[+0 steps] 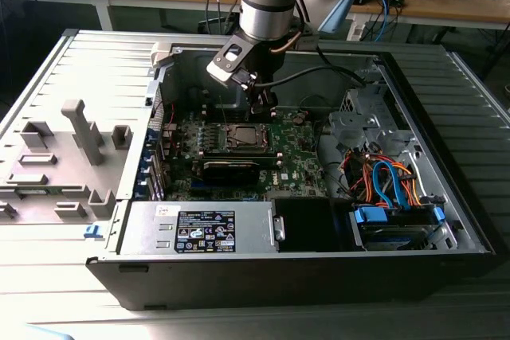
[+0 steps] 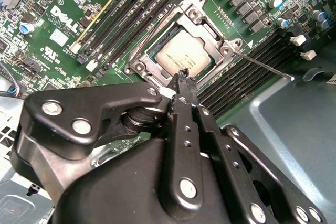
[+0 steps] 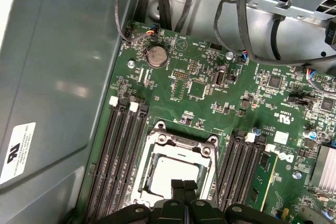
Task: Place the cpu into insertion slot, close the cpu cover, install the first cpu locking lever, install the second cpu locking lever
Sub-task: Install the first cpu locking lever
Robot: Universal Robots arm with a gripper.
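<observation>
The cpu (image 2: 185, 55) lies flat in the insertion slot (image 1: 243, 138), its silver-grey top showing through the window of the cpu cover (image 2: 202, 11), which lies down over it. In the first wrist view the cpu (image 3: 167, 174) sits inside the cover frame (image 3: 181, 141). My gripper (image 2: 184, 78) hovers at the socket's edge, fingers pressed together and holding nothing; in the exterior view the gripper (image 1: 264, 107) hangs just above the socket. A thin metal locking lever (image 2: 262, 66) sticks out sideways from the socket's corner over the memory slots.
Long black memory slots (image 3: 118, 156) flank the socket on both sides. A black card (image 1: 231, 170) stands in front of the socket. The power supply (image 1: 203, 228), drive cage with coloured cables (image 1: 386, 185) and the case walls (image 3: 58, 77) hem in the board.
</observation>
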